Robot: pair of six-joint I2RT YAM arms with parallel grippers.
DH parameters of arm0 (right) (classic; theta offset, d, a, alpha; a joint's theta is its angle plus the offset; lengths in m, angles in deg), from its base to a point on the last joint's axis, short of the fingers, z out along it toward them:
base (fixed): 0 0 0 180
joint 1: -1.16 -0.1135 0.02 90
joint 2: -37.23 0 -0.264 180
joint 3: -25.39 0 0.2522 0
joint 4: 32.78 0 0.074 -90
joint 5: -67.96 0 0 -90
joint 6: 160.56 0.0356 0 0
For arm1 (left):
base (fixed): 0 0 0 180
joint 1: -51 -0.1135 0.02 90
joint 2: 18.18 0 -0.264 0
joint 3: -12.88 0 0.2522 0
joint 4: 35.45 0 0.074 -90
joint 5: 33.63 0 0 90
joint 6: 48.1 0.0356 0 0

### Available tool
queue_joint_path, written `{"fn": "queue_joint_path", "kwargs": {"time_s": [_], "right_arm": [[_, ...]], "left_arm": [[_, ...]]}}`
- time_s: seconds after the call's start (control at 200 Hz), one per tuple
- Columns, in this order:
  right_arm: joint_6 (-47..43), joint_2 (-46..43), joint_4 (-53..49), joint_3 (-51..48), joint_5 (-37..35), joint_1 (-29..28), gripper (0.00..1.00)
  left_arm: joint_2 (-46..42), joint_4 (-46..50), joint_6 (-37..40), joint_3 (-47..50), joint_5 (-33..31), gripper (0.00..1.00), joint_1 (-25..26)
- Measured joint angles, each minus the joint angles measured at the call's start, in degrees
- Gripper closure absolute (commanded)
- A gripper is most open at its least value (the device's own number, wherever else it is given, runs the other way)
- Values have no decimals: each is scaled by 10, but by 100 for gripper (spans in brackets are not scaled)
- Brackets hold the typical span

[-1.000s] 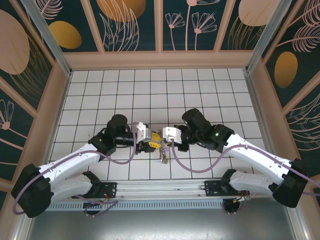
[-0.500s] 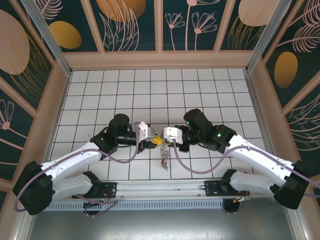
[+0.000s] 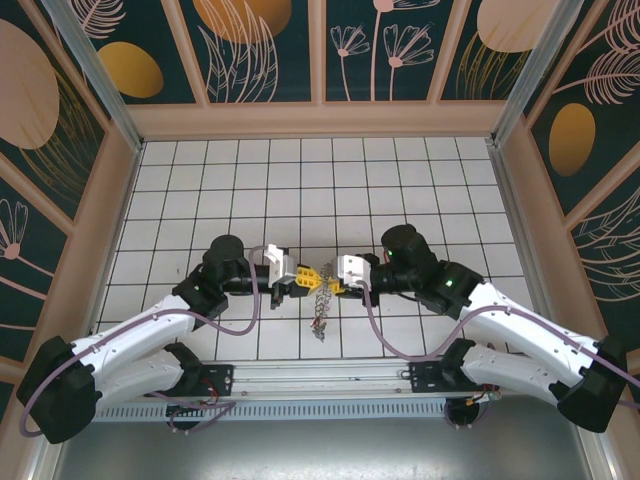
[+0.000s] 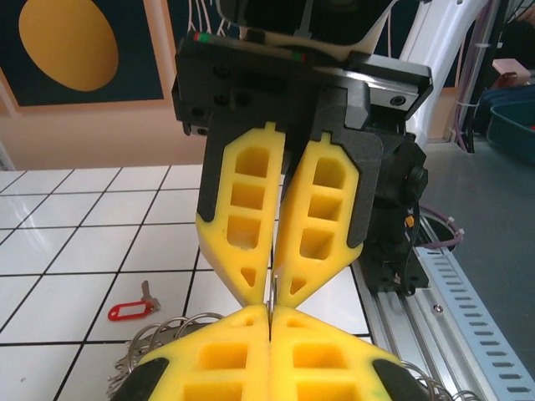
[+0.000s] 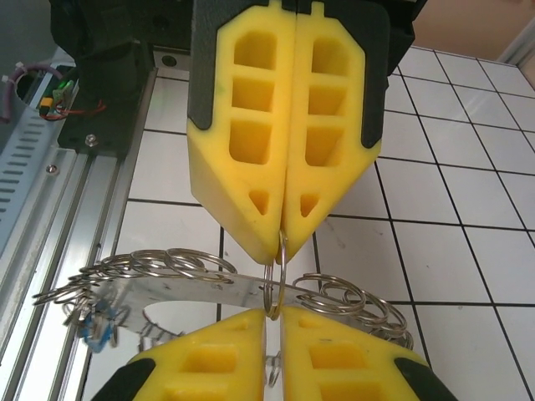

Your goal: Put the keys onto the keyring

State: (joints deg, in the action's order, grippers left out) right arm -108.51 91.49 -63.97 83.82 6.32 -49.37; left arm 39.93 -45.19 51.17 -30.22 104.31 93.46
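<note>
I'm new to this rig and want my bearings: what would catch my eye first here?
Two yellow-fingered grippers meet tip to tip above mid-table: the left gripper pinches a small split ring, with the tips of the right gripper against it from the opposite side. Below them hangs the keyring, fringed with silvery loops, and a red key lies on a white tile nearby.

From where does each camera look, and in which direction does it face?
Top external: above, behind the bases, looking down on the white tiled table; both arms, left gripper, right gripper.
Left wrist: behind the left gripper, facing the right gripper past its own yellow fingers.
Right wrist: mirrored, facing the left gripper past its own yellow fingers.
Wrist views share the flat grey metal keyring fringed with silvery rings.
</note>
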Motion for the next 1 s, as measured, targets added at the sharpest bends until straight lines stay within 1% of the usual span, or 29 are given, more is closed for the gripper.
{"fn": "queue_joint_path", "kwargs": {"time_s": [0.42, 0.46, 0.536, 0.676, 0.706, 0.731, 0.761, 0.821, 0.846, 0.861, 0.916, 0.941, 1.001], "right_arm": [[14, 0, 17, -6, 18, 6, 87], [15, 0, 17, -6, 18, 6, 86], [21, 0, 19, -8, 19, 7, 81], [24, 0, 41, -11, 32, 8, 80], [25, 0, 46, -11, 34, 8, 82], [26, 0, 50, -11, 35, 8, 89], [28, 0, 53, -11, 37, 9, 94], [36, -3, 58, -15, 43, 12, 96], [36, -4, 58, -16, 46, 14, 95], [38, -4, 59, -16, 47, 14, 92], [42, -4, 62, -19, 47, 15, 75], [44, -4, 64, -21, 47, 15, 70], [41, -5, 68, -27, 46, 15, 67]], "left_arm": [[3, 0, 5, -5, 10, 100, 0], [5, 1, 6, -6, 10, 100, 0], [7, 2, 8, -8, 10, 100, 0], [14, 7, 9, -8, 9, 100, 0], [14, 7, 9, -8, 8, 100, 0], [14, 6, 7, -8, 7, 100, 0], [14, 3, 4, -8, 7, 100, 0], [14, -4, -1, -5, 6, 100, 0], [14, -8, -4, -3, 4, 100, 0], [14, -10, -4, -3, 4, 100, 0], [14, -20, -10, 3, 4, 100, 0], [14, -24, -13, 5, 4, 100, 0], [14, -33, -19, 10, 4, 100, 0]]}}
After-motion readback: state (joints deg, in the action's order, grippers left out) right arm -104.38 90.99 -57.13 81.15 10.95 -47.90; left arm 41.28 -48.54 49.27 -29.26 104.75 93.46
